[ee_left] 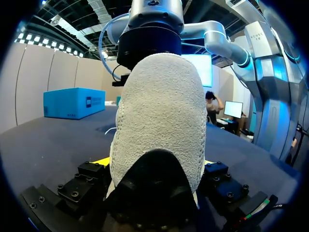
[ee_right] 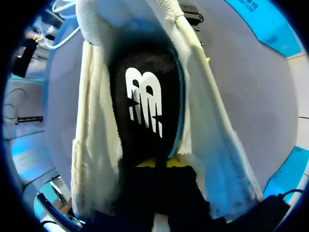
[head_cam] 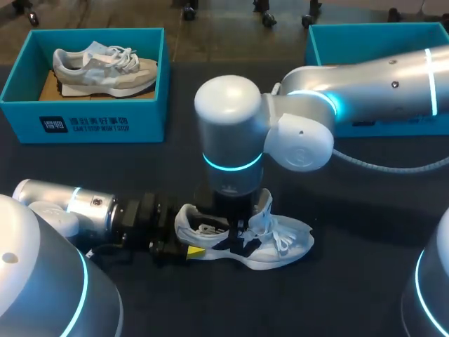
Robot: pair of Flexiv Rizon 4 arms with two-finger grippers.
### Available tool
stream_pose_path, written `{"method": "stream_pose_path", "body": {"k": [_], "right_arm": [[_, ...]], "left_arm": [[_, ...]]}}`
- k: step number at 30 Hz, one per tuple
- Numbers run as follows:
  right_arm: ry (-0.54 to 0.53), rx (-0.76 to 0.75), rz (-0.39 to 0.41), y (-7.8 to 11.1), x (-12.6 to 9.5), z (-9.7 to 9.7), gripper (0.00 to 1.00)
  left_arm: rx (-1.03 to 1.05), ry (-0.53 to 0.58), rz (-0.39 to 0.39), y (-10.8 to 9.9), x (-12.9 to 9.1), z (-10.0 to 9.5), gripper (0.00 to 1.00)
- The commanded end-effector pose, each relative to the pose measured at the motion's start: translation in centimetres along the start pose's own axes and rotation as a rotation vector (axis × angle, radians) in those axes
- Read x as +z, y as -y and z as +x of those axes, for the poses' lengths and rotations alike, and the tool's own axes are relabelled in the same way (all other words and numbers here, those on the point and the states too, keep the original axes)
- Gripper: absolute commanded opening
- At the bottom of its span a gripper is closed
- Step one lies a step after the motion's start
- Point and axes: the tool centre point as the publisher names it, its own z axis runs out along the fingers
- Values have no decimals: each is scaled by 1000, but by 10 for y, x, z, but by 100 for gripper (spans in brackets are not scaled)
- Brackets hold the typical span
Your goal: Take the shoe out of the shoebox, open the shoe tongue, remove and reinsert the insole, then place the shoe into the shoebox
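Clamping with the left gripper point(head_cam: 189, 249) on the heel of the white shoe point(head_cam: 298, 247) — one yellow-tipped finger pressing on each side. Sitting upright on the dark counter point(head_cam: 365, 210), outside the blue shoebox point(head_cam: 84, 123) and well apart from it. Hanging with the right gripper point(ee_right: 159, 163) down inside the shoe's mouth, at the edge of the black insole point(ee_right: 145, 106) — not showing whether open or closed. Standing up beside that gripper, the tongue point(head_cam: 264, 207); laces point(head_cam: 280, 239) lying loose toward the toe. Holding a second, grey shoe point(head_cam: 105, 70) inside the shoebox.
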Motion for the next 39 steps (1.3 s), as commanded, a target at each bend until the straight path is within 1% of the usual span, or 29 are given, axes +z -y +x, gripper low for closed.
{"method": "stream_pose_path", "body": {"k": [1,6,8,12,19,20,22,26,27,28,30,35,39], "right_arm": [[-29,-1,-26,4,24,8,0],[2,3,-77,10,13,13,0],[20,-1,-110,13,8,14,0],[54,-2,-137,17,-3,14,0],[124,-43,-215,18,-21,13,0],[143,-59,-245,18,-24,13,0],[150,-65,-254,19,-26,12,0],[181,-109,-317,20,-31,10,0],[182,-117,-322,20,-32,10,0],[175,-116,-301,21,-33,9,0],[174,-139,-312,21,-35,6,0],[202,-181,-297,19,-46,4,0],[221,-225,-322,15,-50,1,0]], "left_arm": [[-1,2,2,2,0,-1,0],[-1,2,2,2,0,-1,0],[-1,2,2,2,0,-1,0],[-1,2,2,2,0,-1,0],[-1,2,2,2,0,-1,0],[-1,2,2,2,0,-1,0],[-1,2,2,2,0,-1,0],[-1,2,2,2,0,-1,0],[-1,2,2,2,0,-1,0],[-1,2,2,2,0,-1,0],[-1,2,2,2,0,-1,0],[-1,2,2,2,0,-1,0],[-1,2,2,2,0,-1,0]]}}
